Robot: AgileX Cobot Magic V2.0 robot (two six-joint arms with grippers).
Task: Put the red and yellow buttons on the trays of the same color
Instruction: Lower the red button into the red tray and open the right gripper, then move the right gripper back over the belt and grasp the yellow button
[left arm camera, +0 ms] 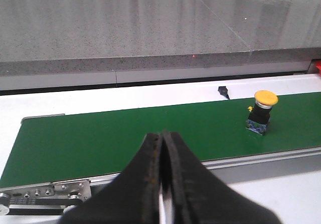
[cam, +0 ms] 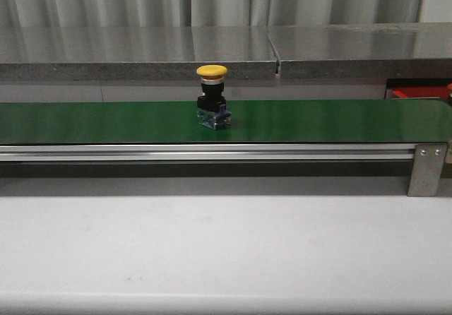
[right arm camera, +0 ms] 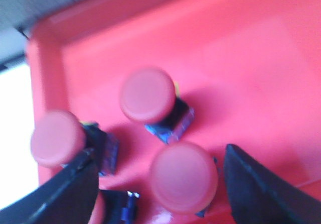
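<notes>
Over on the green conveyor belt [cam: 106, 121] sits one yellow button [cam: 212, 96], upright, nothing touching it. Left pincer [left arm camera: 163, 184] hangs near the belt, fingers pressed together, holding nothing, probably just waiting. Right pincer [right arm camera: 158, 184] is spread wide above the red tray [right arm camera: 241, 58], where four red buttons [right arm camera: 147, 94] stand already; looks like it's just let one go. No yellow tray visible though.

Open belt [cam: 339, 121] around yellow button [cam: 212, 96]
</notes>
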